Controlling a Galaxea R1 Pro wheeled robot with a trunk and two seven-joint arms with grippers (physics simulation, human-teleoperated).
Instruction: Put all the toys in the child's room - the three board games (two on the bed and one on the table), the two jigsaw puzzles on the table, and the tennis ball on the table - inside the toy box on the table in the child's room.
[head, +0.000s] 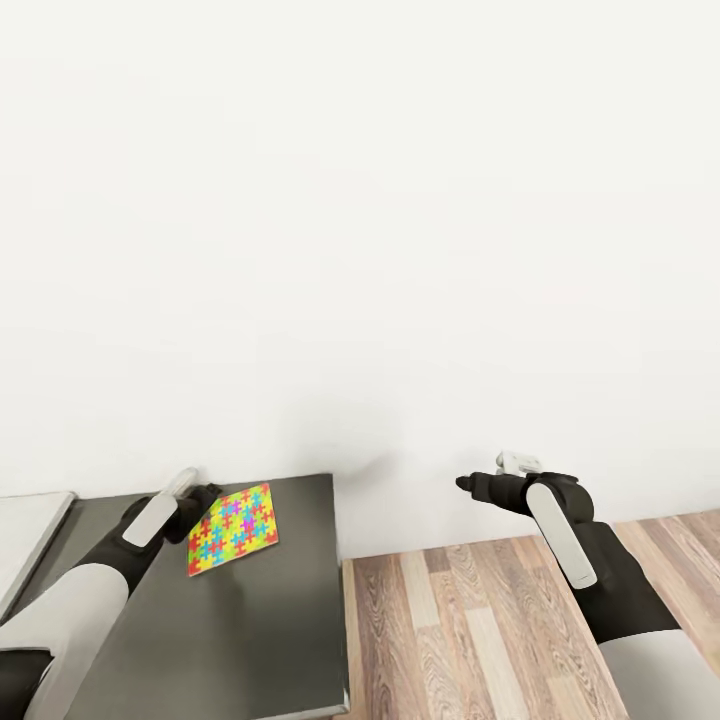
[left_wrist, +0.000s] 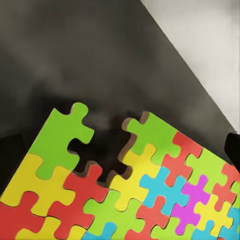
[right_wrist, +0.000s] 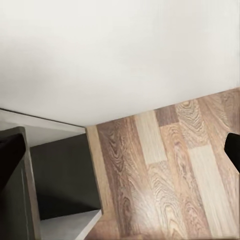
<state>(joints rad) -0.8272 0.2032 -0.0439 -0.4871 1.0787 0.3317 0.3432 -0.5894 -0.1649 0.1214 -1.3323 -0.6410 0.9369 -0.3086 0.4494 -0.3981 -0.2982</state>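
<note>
The left pincer (head: 200, 497) is sitting right at the far left corner of the jigsaw puzzle (head: 232, 528), and the puzzle is tilting up off the dark grey cabinet top (head: 270, 620), with its held edge raised. That suggests the pincer is gripping it, though its fingers are hidden behind the wrist in the head view, so I cannot tell from there how far they are closed. In the left wrist view the jigsaw puzzle (left_wrist: 135, 190) is filling the lower part of the frame very close to the camera, with the dark top behind it and the fingers wide apart at either side.

The right pincer (head: 468, 485) is hanging over the wood floor (head: 470, 630), well apart from the puzzle and to the side of the cabinet; it appears to be carrying nothing, and its opening is not readable here. The pale bench top (head: 30, 530) is just showing beyond the cabinet, on the far side from the floor.

The step in hand looks like lifting the puzzle for carrying to the toy box. To do it well, the grip should be sitting deeper over the edge (a corner hold on a thin card tends to pivot), the lift should be going straight up, and the square should be kept roughly level while travelling.
</note>
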